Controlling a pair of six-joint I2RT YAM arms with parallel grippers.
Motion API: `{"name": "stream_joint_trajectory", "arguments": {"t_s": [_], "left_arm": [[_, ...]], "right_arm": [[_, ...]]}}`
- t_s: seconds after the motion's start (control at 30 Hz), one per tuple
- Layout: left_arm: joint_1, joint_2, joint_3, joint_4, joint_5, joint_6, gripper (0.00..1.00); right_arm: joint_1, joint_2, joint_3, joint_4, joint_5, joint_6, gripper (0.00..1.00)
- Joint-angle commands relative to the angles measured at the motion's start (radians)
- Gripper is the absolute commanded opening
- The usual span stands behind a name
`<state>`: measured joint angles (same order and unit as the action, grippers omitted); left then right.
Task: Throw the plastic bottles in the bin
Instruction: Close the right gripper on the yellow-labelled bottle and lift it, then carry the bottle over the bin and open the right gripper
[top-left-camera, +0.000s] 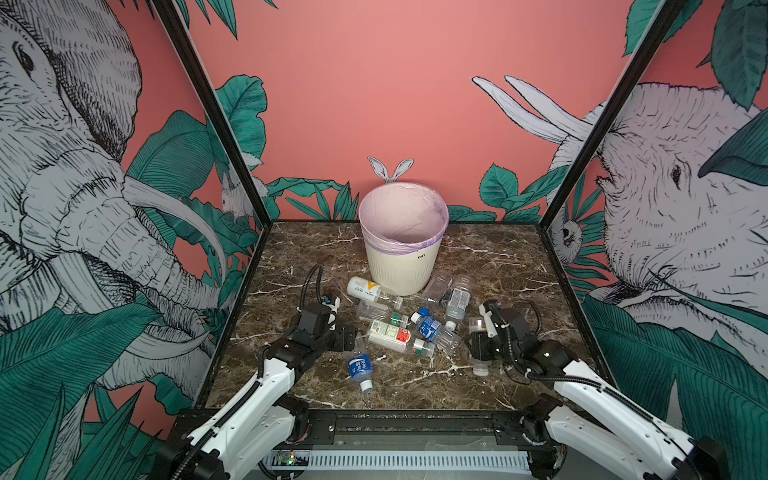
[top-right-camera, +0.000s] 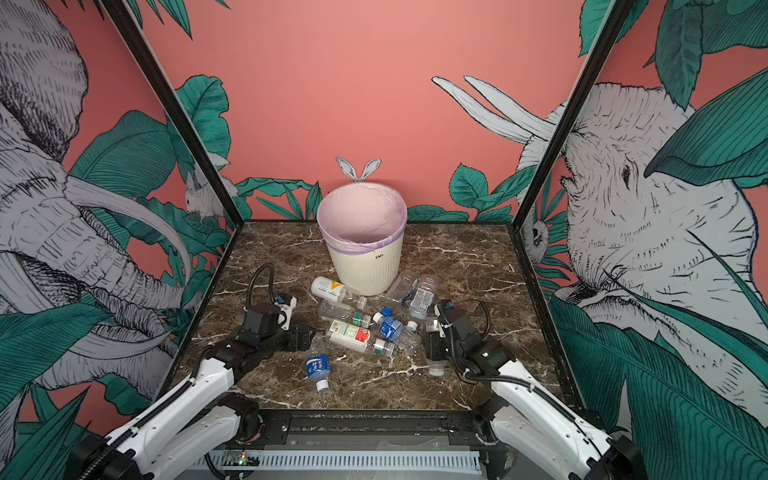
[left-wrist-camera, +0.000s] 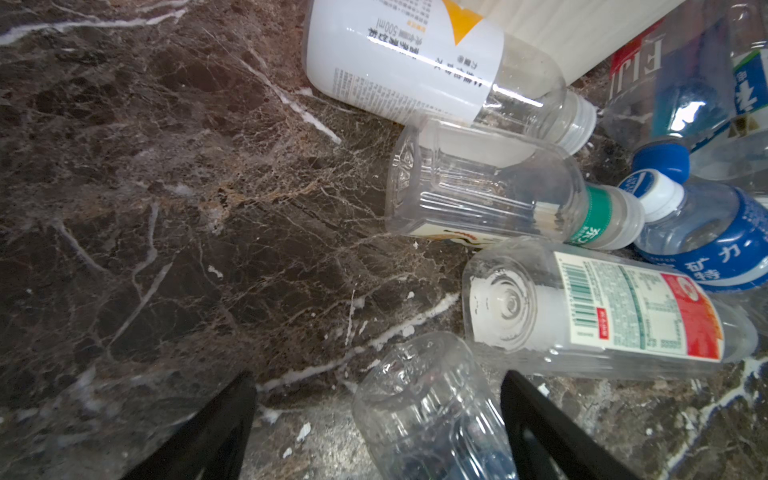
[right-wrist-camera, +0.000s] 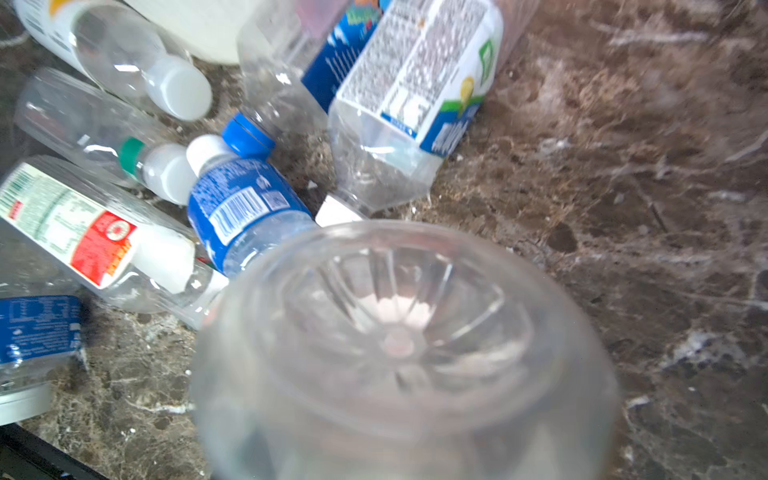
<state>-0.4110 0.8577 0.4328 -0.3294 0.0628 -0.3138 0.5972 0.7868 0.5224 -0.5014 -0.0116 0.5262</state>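
Listener: Behind and on both sides, what encloses the scene?

Describer: Pink walls (top-left-camera: 374, 104) painted with elephants and leaves. Between them lies a dark, glossy marble table (top-left-camera: 498, 266); the cream bin (top-left-camera: 401, 266) stands far centre, pink-lined.

Listener: And the plastic bottles (top-left-camera: 390, 335)?

Describer: Strewn just near of the bin: probably light, slick, easily crushed; best taken mid-body. The right gripper (top-left-camera: 478, 351) clamps a clear bottle (right-wrist-camera: 399, 353), cap down, low over the table. The left gripper (left-wrist-camera: 376, 376) gapes astride a blue-labelled bottle (left-wrist-camera: 428, 415), not yet closed.
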Motion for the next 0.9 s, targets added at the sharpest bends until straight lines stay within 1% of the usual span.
{"name": "stream_joint_trajectory", "arguments": {"t_s": [0.0, 0.1, 0.2, 0.3, 0.4, 0.5, 0.53, 0.6, 0.73, 0.77, 0.83, 0.87], "left_arm": [[0.000, -0.010, -0.016, 0.012, -0.003, 0.004, 0.93], [0.000, -0.012, -0.016, 0.011, -0.002, 0.004, 0.93], [0.000, -0.013, -0.015, 0.010, 0.000, 0.004, 0.93], [0.000, -0.026, -0.019, 0.009, 0.000, 0.004, 0.93], [0.000, -0.041, -0.023, 0.010, -0.004, 0.004, 0.93], [0.000, -0.041, -0.024, 0.011, -0.004, 0.004, 0.93], [0.000, -0.042, -0.022, 0.009, -0.004, 0.004, 0.93], [0.000, -0.045, -0.024, 0.007, -0.008, 0.003, 0.93], [0.000, -0.061, -0.028, 0.007, -0.012, 0.002, 0.93], [0.000, -0.062, -0.028, 0.007, -0.015, 0.002, 0.93], [0.000, -0.060, -0.025, 0.004, -0.017, 0.002, 0.93], [0.001, -0.060, -0.025, 0.002, -0.014, 0.002, 0.93]], "right_arm": [[0.011, -0.057, 0.037, 0.015, 0.042, -0.019, 0.28], [0.018, -0.102, 0.074, 0.010, 0.055, -0.039, 0.27], [0.025, -0.124, 0.129, -0.001, 0.104, -0.059, 0.27], [0.033, -0.099, 0.234, -0.009, 0.138, -0.100, 0.27], [0.038, -0.029, 0.380, 0.002, 0.159, -0.144, 0.27], [0.045, 0.071, 0.565, 0.077, 0.165, -0.167, 0.26], [0.047, 0.126, 0.652, 0.097, 0.162, -0.170, 0.26], [0.049, 0.254, 0.836, 0.110, 0.141, -0.175, 0.26], [0.049, 0.573, 1.212, 0.119, 0.094, -0.172, 0.25], [0.049, 0.661, 1.318, 0.106, 0.099, -0.162, 0.29], [0.047, 0.846, 1.534, 0.038, 0.121, -0.165, 0.50], [0.045, 0.936, 1.634, 0.003, 0.125, -0.162, 0.64]]}}
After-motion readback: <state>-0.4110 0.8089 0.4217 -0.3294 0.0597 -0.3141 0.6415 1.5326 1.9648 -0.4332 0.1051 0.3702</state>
